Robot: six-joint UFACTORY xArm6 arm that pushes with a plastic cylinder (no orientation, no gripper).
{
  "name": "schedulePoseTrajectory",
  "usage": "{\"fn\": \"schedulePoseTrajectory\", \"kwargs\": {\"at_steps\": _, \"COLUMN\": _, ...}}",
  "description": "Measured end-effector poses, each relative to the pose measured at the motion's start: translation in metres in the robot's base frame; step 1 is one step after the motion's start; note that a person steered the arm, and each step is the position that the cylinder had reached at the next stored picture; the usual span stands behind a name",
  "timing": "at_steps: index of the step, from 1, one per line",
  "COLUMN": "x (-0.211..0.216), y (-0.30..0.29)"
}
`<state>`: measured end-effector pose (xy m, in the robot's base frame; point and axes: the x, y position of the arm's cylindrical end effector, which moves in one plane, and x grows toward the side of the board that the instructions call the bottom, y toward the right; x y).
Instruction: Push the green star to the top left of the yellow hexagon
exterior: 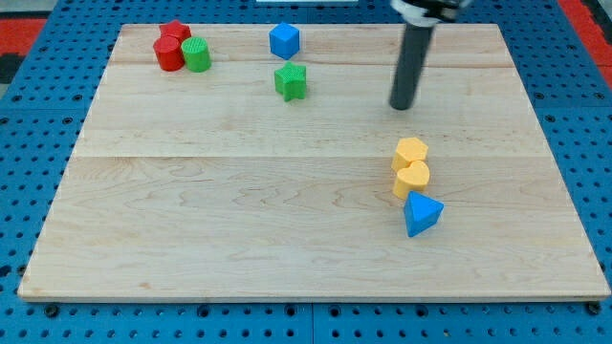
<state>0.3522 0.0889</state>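
- Camera view is showing the green star (291,81) sitting near the tabletop's (239,220) top, well apart from the yellow hexagon (411,151)
- My tip (402,106) is hanging between them, touching nothing; no jaws here
- Pushing is not yet starting

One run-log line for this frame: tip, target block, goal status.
my tip: right of green star block, apart | yellow hexagon block: below tip, beside second yellow block | goal: not yet met
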Motion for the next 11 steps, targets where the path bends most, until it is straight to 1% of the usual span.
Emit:
{"fn": "schedulePoseTrajectory", "kwargs": {"at_steps": 1, "x": 0.020, "y": -0.100}}
{"fn": "schedulePoseTrajectory", "kwargs": {"at_steps": 2, "x": 0.033, "y": -0.176}}
{"fn": "schedulePoseTrajectory", "kwargs": {"at_steps": 3, "x": -0.017, "y": -0.220}}
{"fn": "schedulePoseTrajectory", "kwargs": {"at_steps": 4, "x": -0.052, "y": -0.164}}
{"fn": "schedulePoseTrajectory", "kwargs": {"at_steps": 5, "x": -0.050, "y": -0.069}}
{"fn": "schedulePoseTrajectory", "kwargs": {"at_steps": 6, "x": -0.005, "y": -0.025}}
{"fn": "schedulePoseTrajectory", "kwargs": {"at_steps": 7, "x": 0.040, "y": -0.020}}
{"fn": "schedulePoseTrajectory", "kwargs": {"at_steps": 8, "x": -0.014, "y": -0.017}}
{"fn": "schedulePoseTrajectory", "kwargs": {"at_steps": 9, "x": -0.106, "y": 0.006}}
{"fn": "schedulePoseTrajectory", "kwargs": {"at_steps": 10, "x": -0.159, "y": 0.002}}
{"fn": "schedulePoseTrajectory", "kwargs": {"at_steps": 11, "x": -0.159, "y": -0.094}}
